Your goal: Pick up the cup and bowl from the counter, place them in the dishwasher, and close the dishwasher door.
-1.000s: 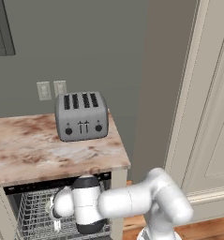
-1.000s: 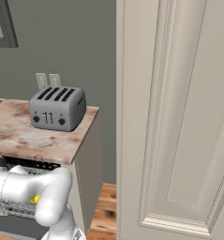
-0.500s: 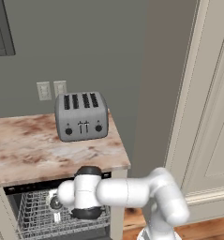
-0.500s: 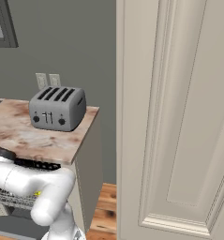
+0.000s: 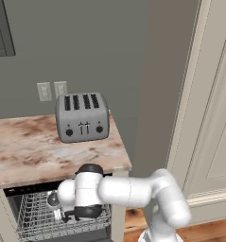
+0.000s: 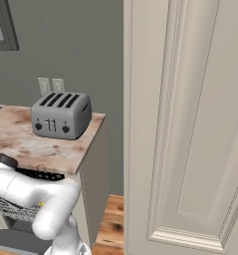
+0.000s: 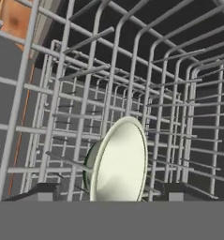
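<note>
Backing away from the bowl point(image 7: 119, 161) in the dishwasher point(image 5: 48, 217) rack point(image 7: 146, 84); it's on edge between my fingertips point(image 7: 43, 191), gripper point(image 7: 106, 196) open wide. Next: move the gripper away, find the cup.

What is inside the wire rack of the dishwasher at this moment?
In the hand view, the pale bowl stands on edge among the tines of the wire rack. The claw is open around it; its lower edge is cut off. No cup is visible there.
</note>
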